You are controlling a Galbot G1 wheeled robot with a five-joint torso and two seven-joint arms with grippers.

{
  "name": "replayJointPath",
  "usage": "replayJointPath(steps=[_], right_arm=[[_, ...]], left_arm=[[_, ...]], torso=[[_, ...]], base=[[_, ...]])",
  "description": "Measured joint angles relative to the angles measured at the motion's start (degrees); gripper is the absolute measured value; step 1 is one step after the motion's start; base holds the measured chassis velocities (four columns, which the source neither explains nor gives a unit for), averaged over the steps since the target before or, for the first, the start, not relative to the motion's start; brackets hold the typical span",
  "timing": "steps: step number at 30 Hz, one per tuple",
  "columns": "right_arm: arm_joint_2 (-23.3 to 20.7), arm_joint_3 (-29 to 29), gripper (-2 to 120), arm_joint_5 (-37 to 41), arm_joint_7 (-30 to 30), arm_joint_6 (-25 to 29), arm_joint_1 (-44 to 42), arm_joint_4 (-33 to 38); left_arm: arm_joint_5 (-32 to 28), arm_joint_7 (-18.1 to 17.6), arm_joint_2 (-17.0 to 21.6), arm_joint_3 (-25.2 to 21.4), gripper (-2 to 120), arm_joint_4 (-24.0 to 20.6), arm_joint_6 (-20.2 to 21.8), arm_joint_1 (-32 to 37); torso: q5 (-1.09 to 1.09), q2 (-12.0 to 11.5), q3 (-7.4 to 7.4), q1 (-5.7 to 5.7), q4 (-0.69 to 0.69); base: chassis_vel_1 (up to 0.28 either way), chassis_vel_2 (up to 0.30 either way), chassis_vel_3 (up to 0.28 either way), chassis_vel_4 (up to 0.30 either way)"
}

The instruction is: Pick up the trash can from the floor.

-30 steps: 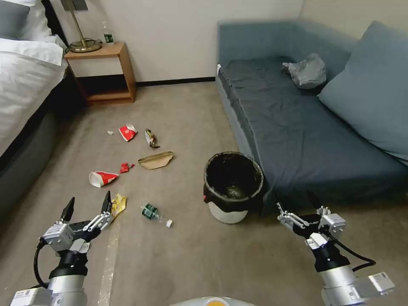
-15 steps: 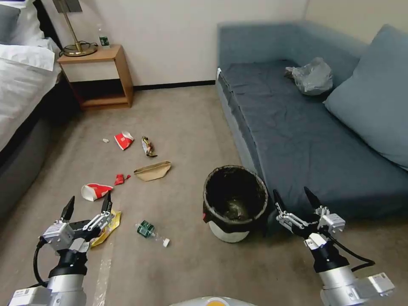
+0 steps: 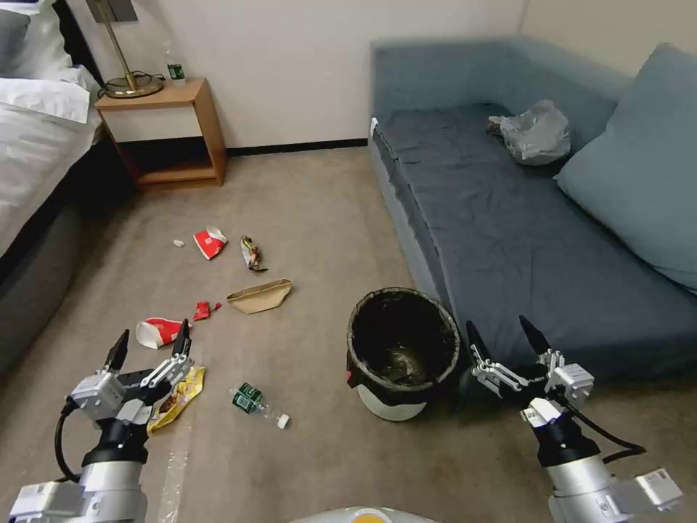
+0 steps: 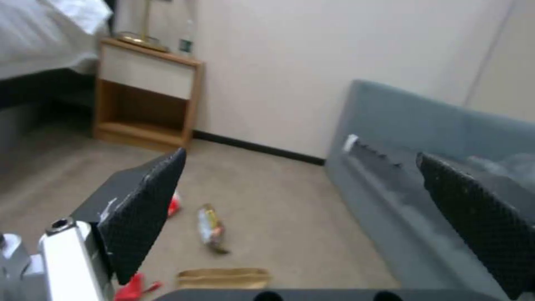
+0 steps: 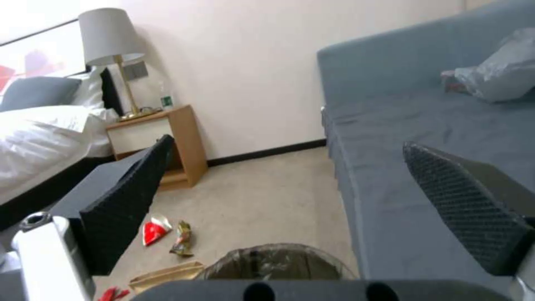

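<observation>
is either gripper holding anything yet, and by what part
Nothing is held. The left gripper and right gripper are both open and empty; the trash can stands on the floor.

The bin [image 3: 401, 356] stands upright on the floor [image 3: 319, 203], just beside the front edge of the sofa [image 3: 523, 240]. Its black liner [image 3: 372, 378] is folded over the rim. The right tool [image 3: 502, 340] hovers just beside the bin on the sofa side, fingers spread apart, not touching it. The left tool [image 3: 149, 343] hangs well apart from the bin, fingers spread, above a yellow wrapper [image 3: 178, 396]. A green bottle [image 3: 255, 402] lies between the left tool and the bin. Red cups [image 3: 161, 330], a paper bag [image 3: 260, 296] and other scraps lie farther out. A grey bag [image 3: 536, 132] rests on the sofa. A nightstand [image 3: 163, 131] stands against the wall.
</observation>
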Motion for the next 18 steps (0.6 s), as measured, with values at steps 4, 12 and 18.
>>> replayJointPath(steps=[4, 12, 18], right_arm=[[-1.17, -0.19, 100, 0.54, 0.36, -0.29, 0.75, -0.03], [-3.9, -1.55, 100, 1.8, 1.48, -0.72, 3.62, -2.22], [-2.6, -0.45, 100, 1.82, 1.87, -0.46, 3.72, -0.98]], left_arm=[[-2.25, -0.35, 1.06, -0.18, 100, -1.68, 2.6, -0.44], [-14.25, -4.69, 10.17, 2.1, 100, -5.17, 15.99, -4.6], [-19.19, -7.09, 19.36, 6.65, 100, -0.21, 20.99, -10.32]], torso=[[0.01, 0.0, 0.0, 0.0, -0.03], [0.03, 0.0, 0.0, 0.0, -0.01], [-0.01, 0.0, 0.0, 0.0, 0.02]], base=[[0.0, 0.0, 0.0, 0.0], [0.0, 0.0, 0.0, 0.0], [0.0, 0.0, 0.0, 0.0]])
